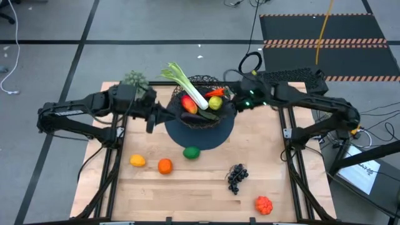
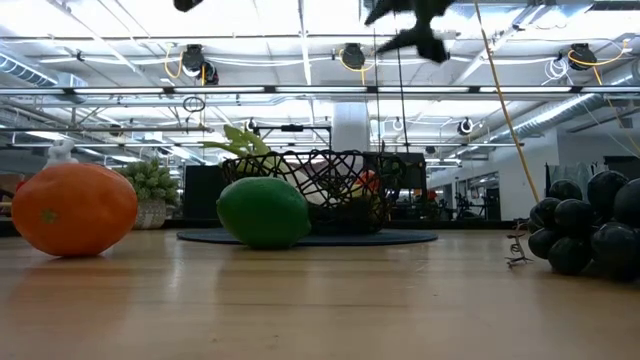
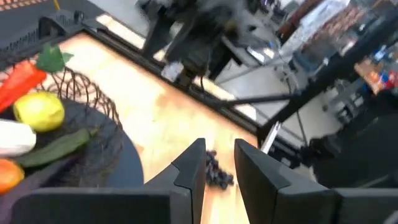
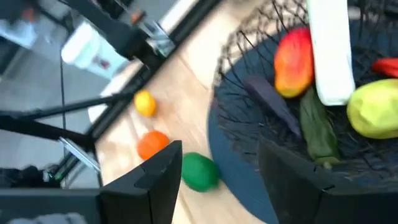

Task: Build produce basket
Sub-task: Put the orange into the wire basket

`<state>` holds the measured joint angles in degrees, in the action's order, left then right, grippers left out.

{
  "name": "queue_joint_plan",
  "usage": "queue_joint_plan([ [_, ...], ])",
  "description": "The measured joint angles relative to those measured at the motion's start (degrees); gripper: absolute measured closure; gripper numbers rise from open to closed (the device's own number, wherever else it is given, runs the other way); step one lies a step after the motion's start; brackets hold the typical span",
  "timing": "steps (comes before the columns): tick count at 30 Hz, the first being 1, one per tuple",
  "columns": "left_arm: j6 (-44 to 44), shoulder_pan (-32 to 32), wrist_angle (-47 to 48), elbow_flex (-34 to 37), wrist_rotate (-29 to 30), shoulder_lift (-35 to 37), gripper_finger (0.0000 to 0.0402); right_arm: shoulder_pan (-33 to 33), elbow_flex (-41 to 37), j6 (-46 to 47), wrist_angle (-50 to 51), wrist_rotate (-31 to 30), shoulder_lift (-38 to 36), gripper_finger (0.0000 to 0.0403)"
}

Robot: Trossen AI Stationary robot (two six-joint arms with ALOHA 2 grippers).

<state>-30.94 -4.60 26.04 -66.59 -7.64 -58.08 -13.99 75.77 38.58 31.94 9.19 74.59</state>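
The black wire basket (image 1: 203,106) stands on a flat dark round mat (image 1: 215,136) at the table's far middle. In it lie a green-white leek (image 1: 185,85), a red-yellow mango (image 4: 292,59), a lemon (image 4: 376,109), a carrot (image 1: 215,92) and a cucumber (image 4: 317,127). On the bare wood near the mat lie a lime (image 1: 192,152), an orange (image 1: 164,165), a second lemon (image 1: 137,160), dark grapes (image 1: 237,177) and a red fruit (image 1: 264,204). My left gripper (image 3: 219,149) hovers left of the basket, narrowly open and holding nothing. My right gripper (image 4: 221,152) hangs open above the basket's right rim, holding nothing.
A fuzzy grey-green clump (image 1: 134,79) sits at the table's far left, behind my left arm. Cables and a striped black floor mat (image 1: 325,34) lie beyond the far right edge. The near half of the table holds only the scattered fruit.
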Motion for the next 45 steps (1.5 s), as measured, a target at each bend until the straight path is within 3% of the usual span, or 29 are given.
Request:
queue_joint_plan([
  [7,1.1,9.3,4.3,0.0,3.8,0.0,0.0316,14.9,0.0,7.5,-0.6,-17.2,-5.3,0.0202],
  [12,1.3,15.5,9.6,0.0,8.2,0.0,0.0316,23.2,0.0,12.9,-0.4,-24.1,-5.6,0.0203],
  [21,-0.6,23.0,19.6,0.0,11.4,0.0,0.0316,31.8,0.0,17.8,1.4,-24.8,-5.1,0.0203],
  [32,-12.7,27.1,30.5,0.0,13.2,-2.1,0.0313,32.9,0.0,17.4,11.9,-24.3,-5.1,0.0203],
  [36,-12.6,27.3,30.9,0.0,13.4,-4.8,0.0272,32.9,0.0,16.5,15.0,-24.0,-5.1,0.0203],
  [45,-9.7,29.1,30.8,0.0,14.4,-13.5,0.0106,32.9,0.0,7.7,19.5,-20.9,-5.1,0.0203],
])
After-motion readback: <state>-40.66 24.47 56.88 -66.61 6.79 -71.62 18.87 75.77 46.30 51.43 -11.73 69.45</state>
